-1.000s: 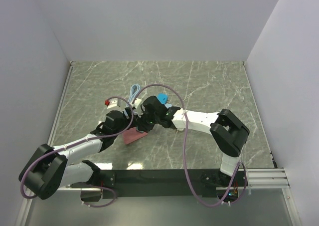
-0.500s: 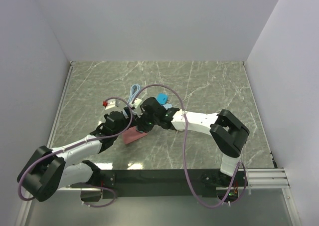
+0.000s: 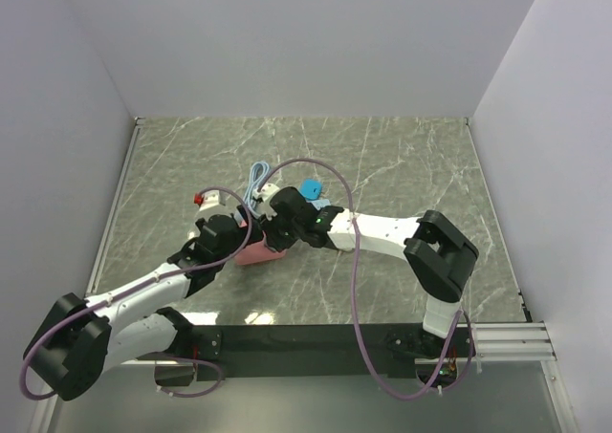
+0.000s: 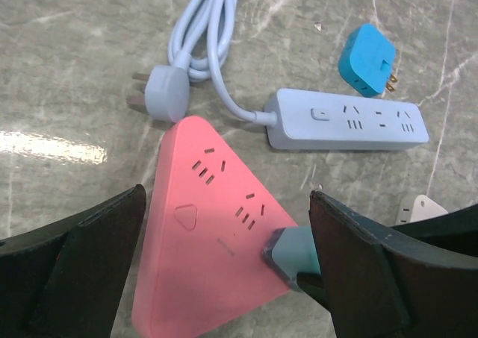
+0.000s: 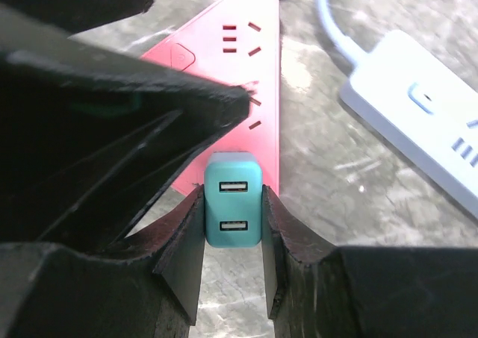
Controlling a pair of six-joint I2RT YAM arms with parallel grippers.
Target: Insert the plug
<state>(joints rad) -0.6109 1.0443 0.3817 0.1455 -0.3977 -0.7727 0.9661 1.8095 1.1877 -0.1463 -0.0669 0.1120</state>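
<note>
Marble table [image 3: 402, 156]: right gripper [image 5: 233, 204] pinches the plug [image 5: 233, 222] at the pink strip [image 4: 202, 204]'s edge, left gripper [image 4: 228, 260] spread astride it; alignment seems underway, so pressing the prongs home comes next.

Lighting is bright, even and overhead with soft shadows; the polished tabletop [image 3: 402, 165] shows white glare near its front edge, and in the left wrist view the left pincer [image 4: 228, 196] has dark, soft-focus fingers [image 4: 67, 271].

Nothing you can actually read in any of the views, no brand or numbers. The pink triangular plastic power strip [image 4: 209, 256] has a tiny faint mark mid-frame, too small to make out. Same for the button mark on the pale blue-white oblong power strip [image 4: 347, 120], upper right.
</note>
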